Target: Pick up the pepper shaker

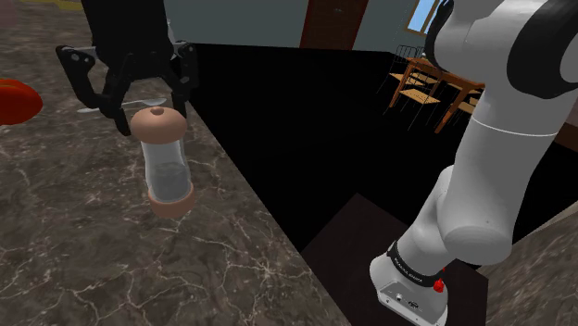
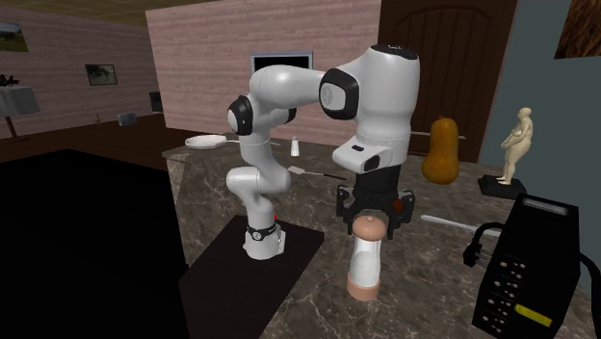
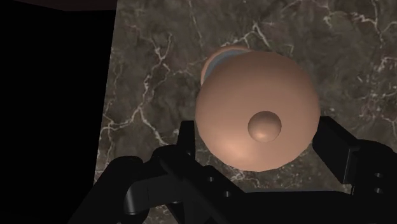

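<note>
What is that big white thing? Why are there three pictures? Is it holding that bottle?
The white thing is a robot arm with a black claw at its end. Three cameras caught the same moment. One sits beside the arm's stand, one looks from another side of the room, and one rides on the claw and looks straight down. The "bottle" is a pepper shaker with a clear middle and pinkish ends. It stands on a dark marbled counter. The claw sits around its top, but I can't tell if it is squeezing yet. Nearby are an orange squash, a small statue, a black box and something red.
</note>
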`<state>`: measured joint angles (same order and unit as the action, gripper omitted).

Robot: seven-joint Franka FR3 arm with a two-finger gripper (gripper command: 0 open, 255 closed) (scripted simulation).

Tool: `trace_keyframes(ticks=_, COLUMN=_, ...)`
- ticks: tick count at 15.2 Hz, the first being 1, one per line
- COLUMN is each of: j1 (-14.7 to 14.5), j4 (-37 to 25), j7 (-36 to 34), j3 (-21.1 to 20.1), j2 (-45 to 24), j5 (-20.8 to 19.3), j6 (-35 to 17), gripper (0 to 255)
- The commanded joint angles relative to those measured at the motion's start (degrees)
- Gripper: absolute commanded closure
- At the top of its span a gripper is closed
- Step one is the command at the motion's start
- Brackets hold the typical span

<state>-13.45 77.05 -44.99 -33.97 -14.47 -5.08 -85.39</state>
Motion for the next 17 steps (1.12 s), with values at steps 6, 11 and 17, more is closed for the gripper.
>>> trace_keyframes(ticks=6, j1=-0.2, j4=-1.2, j7=-0.1, j3=0.0, j2=-0.4, j5=-0.2, j6=1.0, gripper=255)
trace_keyframes(ticks=11, j1=-1.5, j4=-7.7, j7=-0.7, j3=-0.2, j2=-2.3, j5=-1.3, j6=5.8, gripper=255)
trace_keyframes(ticks=17, j1=-4.0, j4=-17.5, j7=-1.6, j3=-0.3, j2=-5.9, j5=-3.3, j6=12.4, gripper=255)
